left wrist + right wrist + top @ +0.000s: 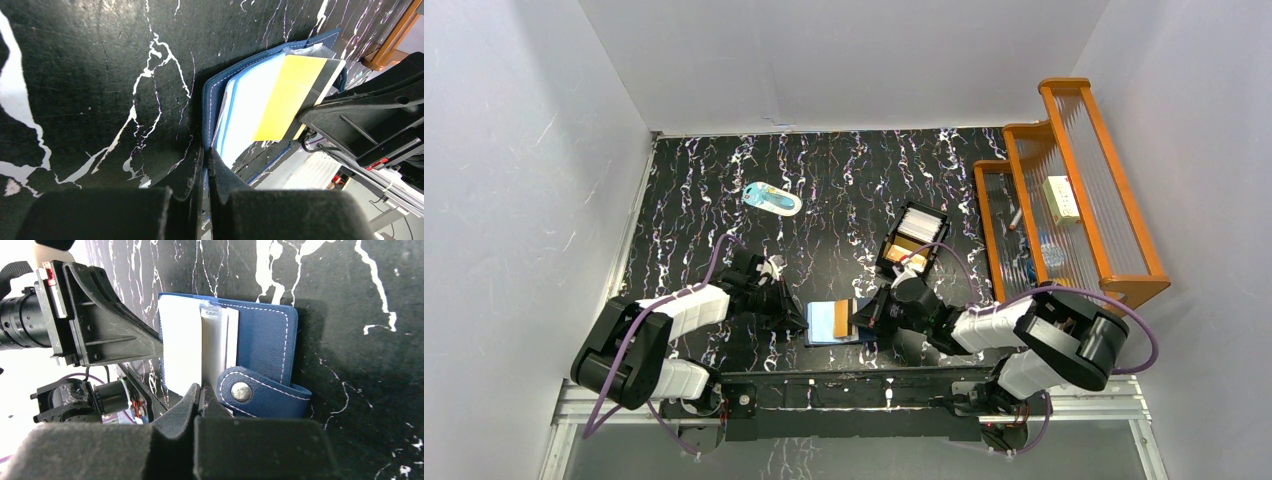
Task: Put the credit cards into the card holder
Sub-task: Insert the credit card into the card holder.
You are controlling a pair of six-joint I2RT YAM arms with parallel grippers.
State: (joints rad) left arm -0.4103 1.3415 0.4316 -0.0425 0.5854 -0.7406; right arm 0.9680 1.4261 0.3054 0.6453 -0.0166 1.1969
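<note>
Left gripper [206, 151]: padded black jaws pinched together on stitched navy edge of card holder [208, 100]. Holder open, suede-like outside, pale-blue inside with clear pockets, at near table edge between both arms. Right gripper [201, 390]: jaws clamped on golden card [292, 95], thin, glossy, lying over holder's inside. Beyond: black tray [889, 243] holding more credit cards [921, 223]; oval item [772, 198]; wooden rack [1142, 286] at right. Table [694, 200] black, white-veined; walls [844, 60] pale.
</note>
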